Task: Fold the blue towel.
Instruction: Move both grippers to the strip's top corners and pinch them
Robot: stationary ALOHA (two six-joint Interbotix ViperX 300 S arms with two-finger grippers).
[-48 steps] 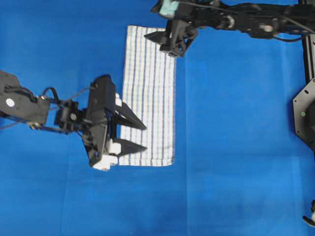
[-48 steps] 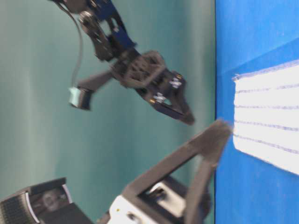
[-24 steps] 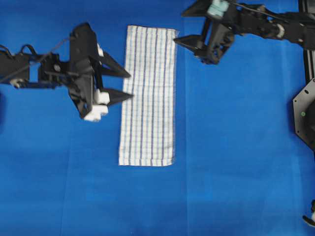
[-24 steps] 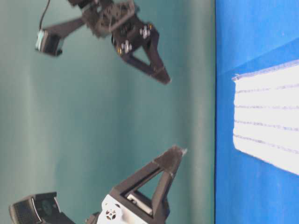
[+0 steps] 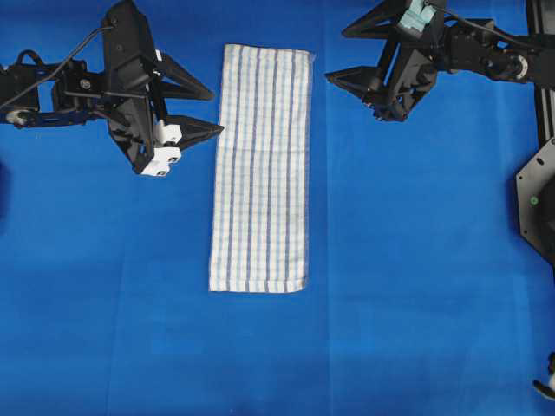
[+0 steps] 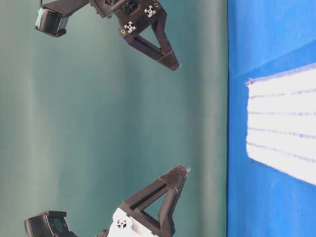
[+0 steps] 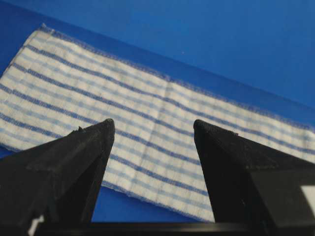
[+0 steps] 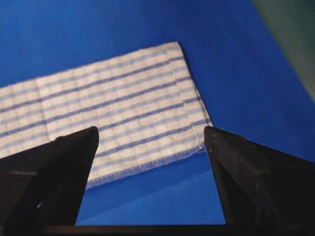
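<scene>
Overhead view: the blue towel point(image 5: 262, 167) lies flat on the blue table cover point(image 5: 416, 260), a long narrow rectangle running top to bottom, upper short edge near the top of the view. Cloth is white woven fabric with thin dark-blue and light-blue stripes making a faint check; a stitched hem shows along its edges in my wrist views. It looks smooth, with one faint crease line across the strip in the left wrist view. The cover is a plain saturated blue, matte, with soft shading but no hard wrinkles.

Left gripper point(image 5: 202, 110): black angular fingers, triangular in outline, with a white block at the finger base. It sits just left of the towel's upper part, fingertips pointing toward the towel's long edge. The fingers stand apart with nothing between them; through the gap in the left wrist view I see only towel and cover.

Right gripper point(image 5: 345, 55): same black triangular fingers, a pale teal camera housing point(image 5: 417, 13) on top. It sits to the right of the towel's top right corner, apart from it, fingertips pointing left. Fingers spread wide, holding nothing; the right wrist view shows the towel's corner framed between them.

Table-level view: both grippers hang clear of the cover against a green backdrop point(image 6: 98, 123).
</scene>
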